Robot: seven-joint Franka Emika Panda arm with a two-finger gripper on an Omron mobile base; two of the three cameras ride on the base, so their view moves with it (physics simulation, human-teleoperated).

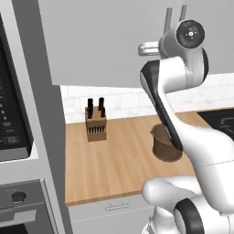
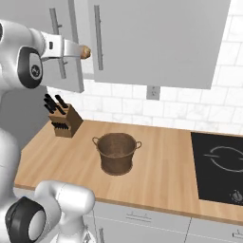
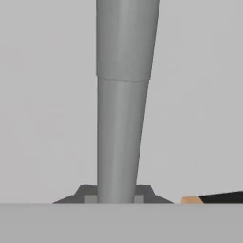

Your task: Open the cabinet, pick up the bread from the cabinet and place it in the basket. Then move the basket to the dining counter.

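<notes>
The light grey cabinet (image 2: 142,38) hangs above the wood worktop. Its left door (image 2: 71,71) stands slightly ajar. In the hand view my gripper (image 3: 115,197) is shut on the door's vertical silver handle (image 3: 121,123), one fingertip on each side of the bar. In the right base view my hand (image 2: 66,48) lies across that handle. A small golden-brown lump, the bread (image 2: 85,51), shows just past the door's edge. The dark woven basket (image 2: 116,153) stands upright and empty on the worktop; my arm partly hides the basket (image 1: 162,148) in the left base view. The dining counter is out of view.
A knife block (image 2: 62,118) stands at the back left of the worktop (image 2: 156,175). A black cooktop (image 2: 220,161) lies at the right. A tall oven stack (image 1: 18,137) borders the worktop on the left. Drawers (image 2: 137,218) run under the front edge.
</notes>
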